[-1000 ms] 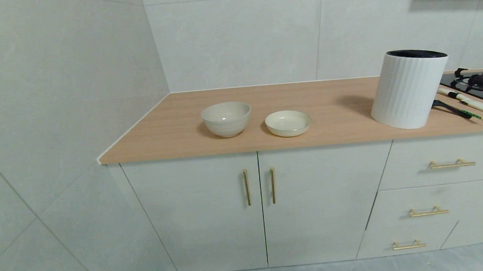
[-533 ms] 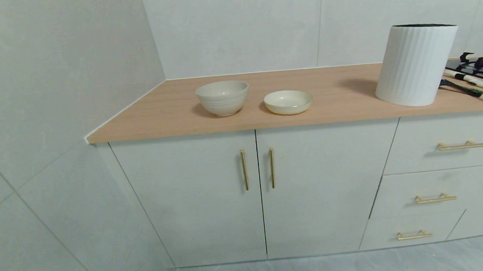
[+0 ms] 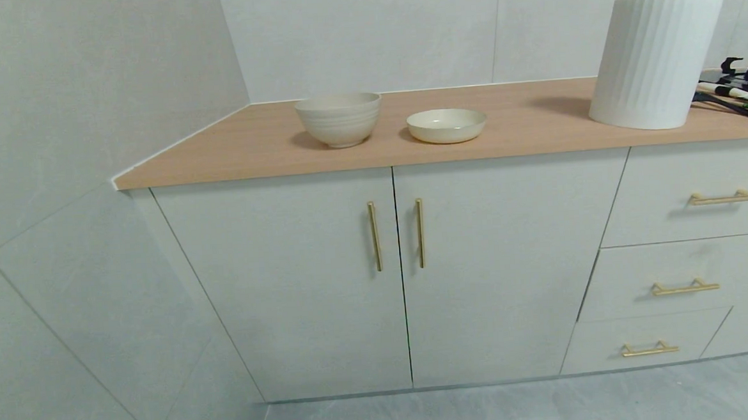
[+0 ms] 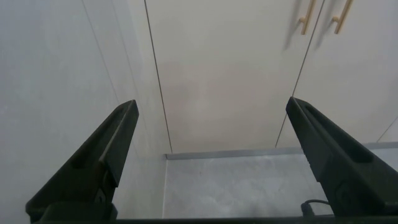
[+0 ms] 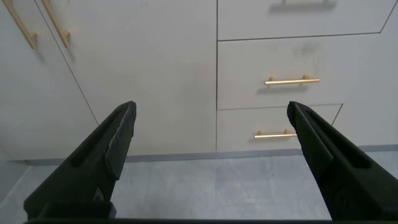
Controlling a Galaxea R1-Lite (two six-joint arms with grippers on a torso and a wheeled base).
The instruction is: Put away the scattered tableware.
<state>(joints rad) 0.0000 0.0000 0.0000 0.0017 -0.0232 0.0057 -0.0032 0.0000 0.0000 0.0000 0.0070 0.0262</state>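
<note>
Wooden countertop [image 3: 249,149], bowl [image 3: 338,119], dish [image 3: 446,125], white cabinets [image 3: 288,285], tiled wall [image 3: 75,123]

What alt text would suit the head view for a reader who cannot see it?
A deep cream bowl and a shallow cream dish sit side by side without touching on a wooden countertop above two closed cabinet doors. To the right stands a tall white ribbed container with utensils lying beside it.

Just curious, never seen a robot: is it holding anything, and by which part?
Nothing. The left gripper and right gripper are both open and empty; the bowl and dish sit on the counter.
</note>
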